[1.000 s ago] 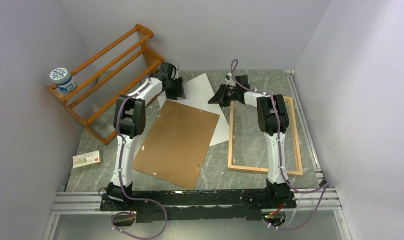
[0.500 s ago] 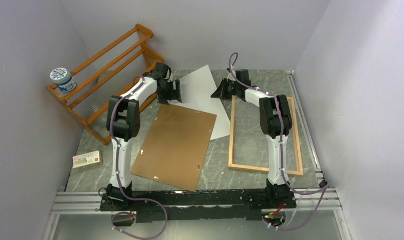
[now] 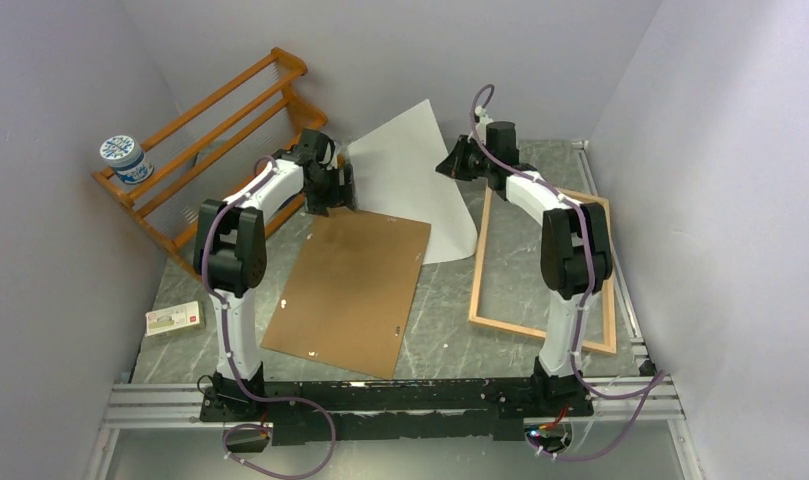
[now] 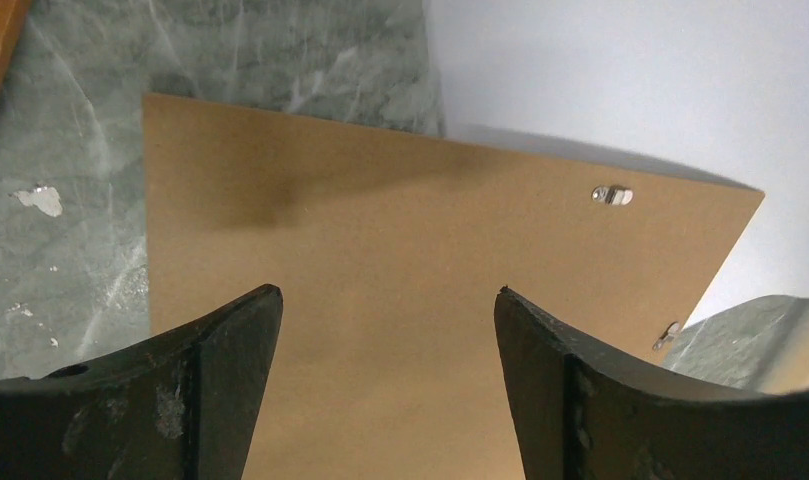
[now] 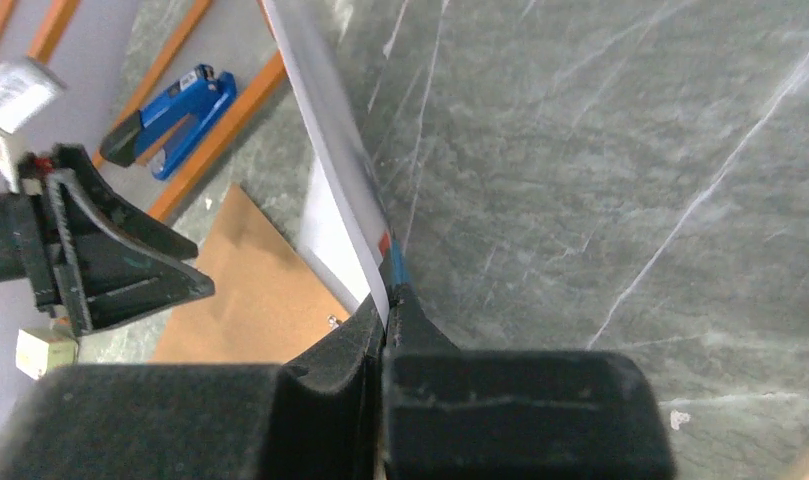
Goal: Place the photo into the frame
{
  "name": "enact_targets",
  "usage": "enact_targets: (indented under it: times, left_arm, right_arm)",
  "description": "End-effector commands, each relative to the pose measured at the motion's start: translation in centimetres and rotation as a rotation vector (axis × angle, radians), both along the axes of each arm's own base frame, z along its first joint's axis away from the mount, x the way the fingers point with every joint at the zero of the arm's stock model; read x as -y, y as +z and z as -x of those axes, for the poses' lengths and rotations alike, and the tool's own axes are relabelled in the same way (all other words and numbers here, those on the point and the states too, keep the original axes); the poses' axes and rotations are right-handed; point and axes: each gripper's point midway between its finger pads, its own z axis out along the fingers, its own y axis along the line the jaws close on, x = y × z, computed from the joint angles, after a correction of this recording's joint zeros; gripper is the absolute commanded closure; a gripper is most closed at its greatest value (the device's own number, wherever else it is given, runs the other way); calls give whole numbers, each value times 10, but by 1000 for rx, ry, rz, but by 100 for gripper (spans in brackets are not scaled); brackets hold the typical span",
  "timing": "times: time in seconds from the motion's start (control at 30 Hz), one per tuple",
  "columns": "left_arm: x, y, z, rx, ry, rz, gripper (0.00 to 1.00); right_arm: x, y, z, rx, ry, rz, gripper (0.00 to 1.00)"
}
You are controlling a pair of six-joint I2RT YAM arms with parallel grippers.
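The photo [image 3: 405,160] shows its white back and stands lifted off the table, curling up toward the rear wall. My right gripper [image 3: 452,162] is shut on its right edge. In the right wrist view the sheet [image 5: 330,150] runs edge-on into the closed jaws of the right gripper [image 5: 385,300], with a strip of colour print on its far face. My left gripper [image 3: 337,190] is open and empty above the far edge of the brown backing board [image 4: 430,280], just left of the photo [image 4: 630,80]. The light-wood frame [image 3: 479,262] lies flat under the right arm, slightly skewed.
The backing board [image 3: 350,285] lies between the arms, covering the photo's lower corner. An orange wooden rack [image 3: 210,130] leans at the back left with a tin [image 3: 123,160] on it. A small box [image 3: 174,318] lies front left. A blue stapler [image 5: 175,110] sits near the rack.
The right gripper shut on the photo's edge and raised it, so the sheet now stands up. The left gripper opened and drew back left. The frame slid right and turned a little.
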Motion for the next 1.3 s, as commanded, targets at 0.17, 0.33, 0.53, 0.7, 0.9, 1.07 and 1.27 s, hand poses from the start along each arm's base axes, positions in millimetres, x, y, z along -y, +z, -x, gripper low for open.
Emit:
enact_targets:
  times: [0.17, 0.33, 0.53, 0.7, 0.9, 1.07, 1.27]
  left_arm:
    - [-4, 35, 9, 67, 4, 12, 17]
    - [-6, 39, 19, 61, 8, 15, 17]
    - [11, 51, 25, 69, -29, 110, 19]
    - [44, 57, 32, 76, -105, 168, 19]
    - [111, 58, 49, 54, -231, 238, 21]
    - [177, 52, 65, 22, -334, 334, 23]
    - [237, 21, 82, -32, -416, 350, 27]
  right_arm:
    - [-19, 57, 12, 166, 7, -35, 100]
    - [-22, 69, 19, 167, -40, -26, 100]
    - [16, 109, 18, 196, -249, 51, 100]
    - [69, 145, 27, 218, -449, 150, 100]
    - [139, 184, 62, 233, -682, 256, 100]
    - [193, 214, 110, 233, -882, 333, 100]
    - [232, 232, 178, 210, -1049, 389, 100]
